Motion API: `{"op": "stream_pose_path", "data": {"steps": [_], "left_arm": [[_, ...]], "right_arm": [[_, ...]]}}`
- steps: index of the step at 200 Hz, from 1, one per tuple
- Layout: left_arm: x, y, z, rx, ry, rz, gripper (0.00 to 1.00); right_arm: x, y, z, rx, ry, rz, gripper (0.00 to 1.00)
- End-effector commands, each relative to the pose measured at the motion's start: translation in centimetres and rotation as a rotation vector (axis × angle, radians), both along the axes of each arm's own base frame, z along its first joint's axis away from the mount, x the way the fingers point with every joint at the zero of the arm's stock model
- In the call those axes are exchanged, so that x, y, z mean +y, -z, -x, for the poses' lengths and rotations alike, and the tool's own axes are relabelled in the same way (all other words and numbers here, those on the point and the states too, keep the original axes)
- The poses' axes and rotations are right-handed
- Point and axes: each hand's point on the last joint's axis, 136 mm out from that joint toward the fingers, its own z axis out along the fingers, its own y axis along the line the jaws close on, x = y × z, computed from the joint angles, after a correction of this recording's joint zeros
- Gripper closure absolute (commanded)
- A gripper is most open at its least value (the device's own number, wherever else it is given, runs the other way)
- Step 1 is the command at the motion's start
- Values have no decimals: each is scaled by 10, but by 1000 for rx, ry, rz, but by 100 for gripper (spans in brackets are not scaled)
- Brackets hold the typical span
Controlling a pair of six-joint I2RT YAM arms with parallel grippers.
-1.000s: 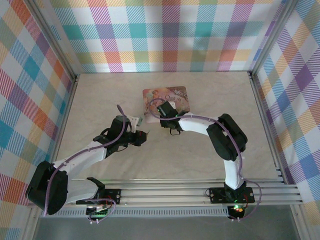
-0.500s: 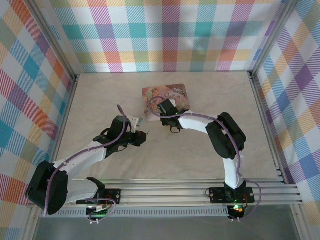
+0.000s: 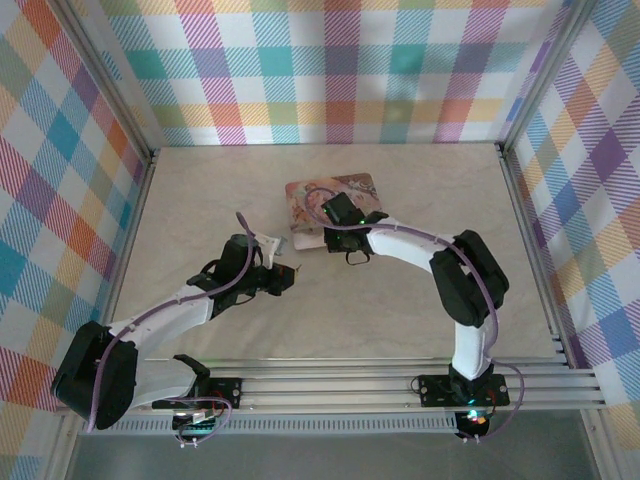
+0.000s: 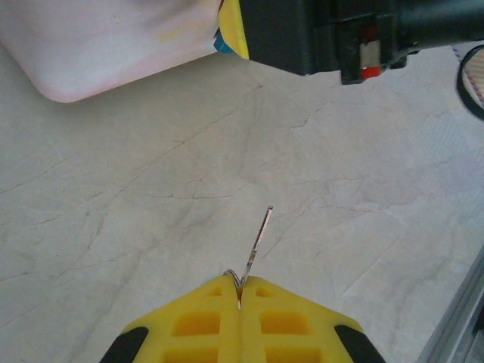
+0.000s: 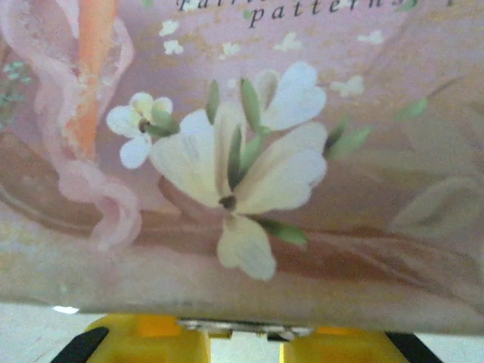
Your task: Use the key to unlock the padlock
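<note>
Left gripper [image 4: 240, 287]: yellow fingers are pressed fully together; a thin silvery metal key [image 4: 257, 238] is clamped between the tips.
Right gripper [image 5: 246, 342]: jaws are drawn to a narrow gap; the silvery part of a tiny blue-bodied padlock [image 5: 242, 327] is caught between them.
Table: beige marbled tabletop [image 3: 200, 200], reached over by both arms.
Tin: pink illustrated rectangular tin box [image 3: 355, 188], laid flat, far of centre.
Padlock place: held against the tin's near edge, right of the key, apart from it.
</note>
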Motion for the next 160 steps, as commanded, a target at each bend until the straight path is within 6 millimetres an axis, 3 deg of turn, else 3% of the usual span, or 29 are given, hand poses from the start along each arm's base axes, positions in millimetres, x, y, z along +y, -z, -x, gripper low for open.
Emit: {"op": "stream_pose_path", "data": {"steps": [1, 79, 160], "left_arm": [[-8, -10, -5, -65, 44, 44, 100], [-36, -11, -10, -171, 122, 106, 100], [-54, -6, -8, -231, 184, 163, 100]], "right_arm": [[3, -21, 15, 54, 1, -82, 100], [19, -50, 29, 174, -15, -246, 100], [10, -74, 36, 275, -4, -354, 100]]}}
